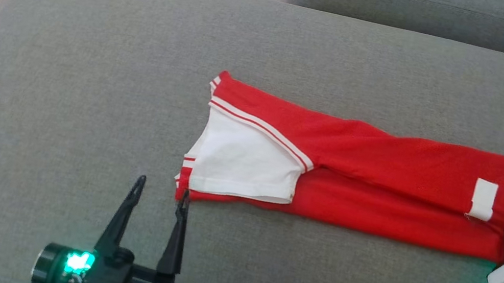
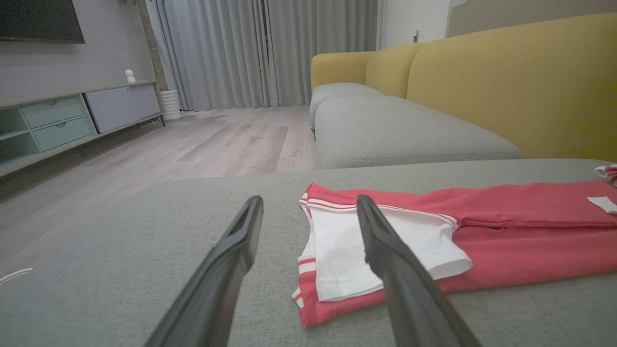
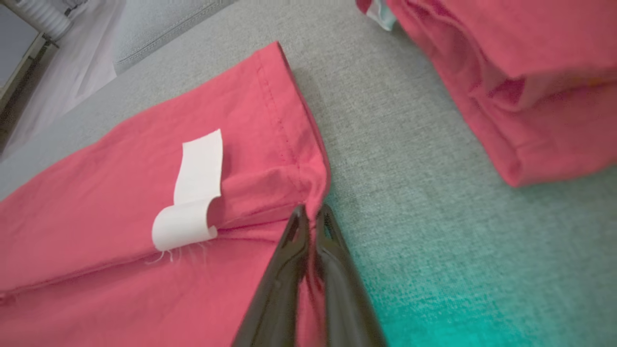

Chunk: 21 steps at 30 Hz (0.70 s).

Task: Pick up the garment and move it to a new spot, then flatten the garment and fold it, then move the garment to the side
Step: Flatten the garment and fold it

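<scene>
The garment (image 1: 379, 184) is soft matt cloth, red with a smooth white panel and a stitched, puckered hem. Its white label (image 1: 483, 199) looks stiff and papery, with threads fraying. The sofa seat (image 1: 86, 81) is coarse grey weave. The right gripper (image 3: 312, 214) has fingers (image 3: 284, 279) of glossy dark plastic. The floor (image 2: 217, 144) is pale matt wood.

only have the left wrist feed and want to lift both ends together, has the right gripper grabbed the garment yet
observer: yes, the right gripper is shut on the garment at its hem corner, fabric pinched between its fingers
operator: anything close to that end
observer: a second folded red garment lies beside it on the cushion, not touching
operator: how's my left one from above
observer: the left gripper is open, one fingertip at the garment's sleeve-end corner, the other over bare cushion
</scene>
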{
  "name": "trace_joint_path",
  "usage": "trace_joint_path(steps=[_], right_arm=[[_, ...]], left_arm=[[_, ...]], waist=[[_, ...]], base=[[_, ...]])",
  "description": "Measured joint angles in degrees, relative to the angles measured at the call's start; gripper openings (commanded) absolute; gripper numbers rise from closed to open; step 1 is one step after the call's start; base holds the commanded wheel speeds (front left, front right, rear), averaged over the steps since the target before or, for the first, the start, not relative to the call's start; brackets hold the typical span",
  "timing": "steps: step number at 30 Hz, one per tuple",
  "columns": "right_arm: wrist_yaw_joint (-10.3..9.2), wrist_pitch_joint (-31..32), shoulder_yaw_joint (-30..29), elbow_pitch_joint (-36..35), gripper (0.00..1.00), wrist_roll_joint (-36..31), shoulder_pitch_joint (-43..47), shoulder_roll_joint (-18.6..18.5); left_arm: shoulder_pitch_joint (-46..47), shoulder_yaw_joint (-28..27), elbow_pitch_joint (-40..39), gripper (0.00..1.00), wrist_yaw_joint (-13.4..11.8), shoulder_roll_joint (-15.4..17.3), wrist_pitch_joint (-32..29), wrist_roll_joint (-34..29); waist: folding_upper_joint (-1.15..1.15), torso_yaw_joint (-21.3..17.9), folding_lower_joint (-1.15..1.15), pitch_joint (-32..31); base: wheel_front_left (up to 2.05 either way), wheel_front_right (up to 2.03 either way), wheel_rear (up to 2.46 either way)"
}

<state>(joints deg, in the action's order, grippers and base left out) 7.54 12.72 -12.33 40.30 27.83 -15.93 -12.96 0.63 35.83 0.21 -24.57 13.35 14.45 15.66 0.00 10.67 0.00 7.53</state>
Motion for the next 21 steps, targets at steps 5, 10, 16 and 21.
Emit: trace_joint_path(steps=[5,10,16,21], right_arm=[[0.0,-0.44,0.46,-2.63,0.0,0.29,0.36,-0.36],[0.0,-0.44,-1.22,-5.54,0.0,1.01,0.6,-3.35],[0.0,1.45,-2.58,-13.19,0.0,3.57,1.53,-5.63],[0.0,3.45,1.47,-24.09,0.0,5.46,1.52,-2.81]], left_arm=[[-0.91,-1.89,0.33,1.0,1.47,-0.75,0.0,-1.26],[-1.52,-2.86,0.57,1.0,2.42,-1.29,0.0,-2.21],[-1.6,-4.52,1.05,1.0,3.82,-2.07,0.0,-2.71],[-2.31,-4.95,1.64,1.0,4.99,-2.89,0.0,-3.63]], waist=[[0.0,-1.71,0.0,-0.02],[0.0,-3.08,0.0,0.09],[0.0,-4.27,0.0,-0.01],[0.0,-4.47,0.0,-0.9]], base=[[0.0,0.0,0.0],[0.0,0.0,0.0],[0.0,0.0,0.0],[0.0,0.0,0.0]])
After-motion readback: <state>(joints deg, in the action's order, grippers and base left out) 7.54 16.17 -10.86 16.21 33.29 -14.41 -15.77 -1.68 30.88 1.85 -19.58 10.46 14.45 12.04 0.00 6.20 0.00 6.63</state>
